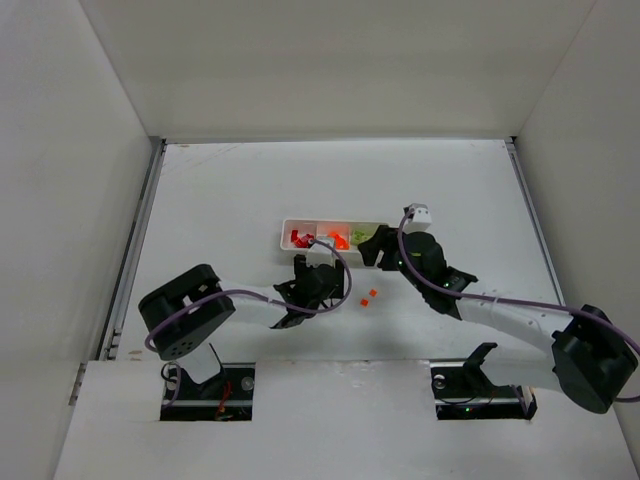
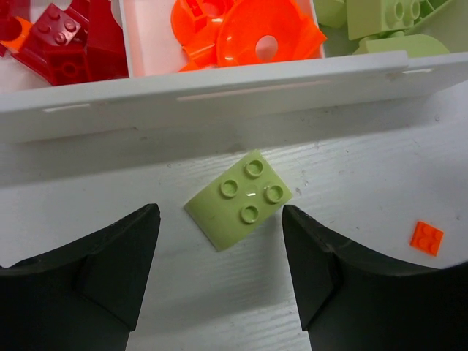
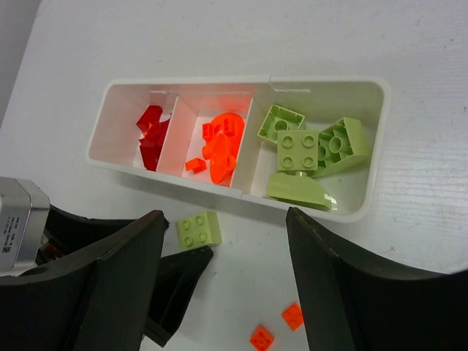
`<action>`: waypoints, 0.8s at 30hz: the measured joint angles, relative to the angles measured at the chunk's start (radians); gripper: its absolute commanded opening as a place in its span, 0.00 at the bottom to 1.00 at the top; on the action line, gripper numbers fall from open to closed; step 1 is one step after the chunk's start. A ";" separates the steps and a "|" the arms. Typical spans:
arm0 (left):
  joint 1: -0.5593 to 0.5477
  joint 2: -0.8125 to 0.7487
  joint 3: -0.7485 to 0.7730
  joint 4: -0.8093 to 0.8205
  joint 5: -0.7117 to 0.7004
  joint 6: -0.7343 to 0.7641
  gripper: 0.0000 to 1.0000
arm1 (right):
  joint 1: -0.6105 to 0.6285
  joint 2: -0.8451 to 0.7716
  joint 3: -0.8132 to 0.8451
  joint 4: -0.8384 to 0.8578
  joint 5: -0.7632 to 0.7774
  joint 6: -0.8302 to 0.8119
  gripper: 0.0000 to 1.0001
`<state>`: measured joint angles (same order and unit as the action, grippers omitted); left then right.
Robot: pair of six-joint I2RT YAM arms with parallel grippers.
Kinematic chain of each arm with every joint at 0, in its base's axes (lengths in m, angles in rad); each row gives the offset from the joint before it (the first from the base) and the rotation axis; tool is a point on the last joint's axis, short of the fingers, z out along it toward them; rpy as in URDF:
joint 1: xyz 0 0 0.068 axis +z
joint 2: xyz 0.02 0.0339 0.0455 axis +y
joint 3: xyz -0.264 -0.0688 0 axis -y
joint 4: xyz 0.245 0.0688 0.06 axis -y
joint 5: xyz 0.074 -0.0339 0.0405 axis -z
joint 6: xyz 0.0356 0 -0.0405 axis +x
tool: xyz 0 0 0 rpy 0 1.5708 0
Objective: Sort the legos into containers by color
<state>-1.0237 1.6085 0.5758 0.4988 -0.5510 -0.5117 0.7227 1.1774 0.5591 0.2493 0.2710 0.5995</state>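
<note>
Robot test cell in a lab.
A plain white bench [image 1: 250, 190] is boxed in on three sides by bare white panel walls [image 1: 60, 200], with grey metal rails [image 1: 135, 240] along its edges. Two black-and-white robot arms [image 1: 185, 320] trailing purple cables [image 1: 250, 293] rise from dark cut-outs [image 1: 208, 392] in a white board [image 1: 340, 420]. On the bench, a shallow white plastic tray [image 1: 283, 238] holds small colour-sorted toy bricks [image 1: 338, 240].

- The left gripper [image 2: 219, 228] stood with its black fingers [image 2: 88, 278] spread wide apart, low over the table [image 2: 365, 168].
- A pale green brick [image 2: 239, 197] with four studs lay flat in the gap, touching neither finger.
- Just beyond it ran the white tray [image 2: 219, 91], holding red bricks [image 2: 66, 44], orange pieces [image 2: 245, 33] and pale green bricks [image 2: 387, 25] in separate compartments.
- A small orange brick [image 2: 426, 238] lay on the table, right of the fingers.
</note>
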 measured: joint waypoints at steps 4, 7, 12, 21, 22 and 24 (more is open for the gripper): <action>0.024 0.029 0.012 0.027 0.006 0.058 0.63 | 0.000 0.009 0.000 0.001 0.000 0.000 0.73; 0.040 0.060 0.029 0.066 0.034 0.092 0.62 | 0.000 0.010 0.000 0.003 -0.001 0.000 0.73; 0.053 0.076 0.033 0.105 0.074 0.113 0.37 | 0.000 0.010 0.000 0.005 -0.002 0.000 0.73; -0.035 -0.039 0.032 -0.028 0.094 0.085 0.22 | -0.007 -0.005 -0.012 0.008 0.006 0.005 0.73; -0.050 -0.080 0.032 -0.049 0.094 0.080 0.22 | -0.011 -0.016 -0.021 0.011 0.010 0.009 0.73; -0.064 -0.166 0.032 -0.068 0.095 0.071 0.22 | -0.026 -0.045 -0.041 0.014 0.026 0.021 0.72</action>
<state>-1.0878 1.4429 0.6083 0.4309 -0.4564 -0.4404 0.6964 1.1328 0.5182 0.2630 0.2970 0.6201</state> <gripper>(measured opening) 0.341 0.731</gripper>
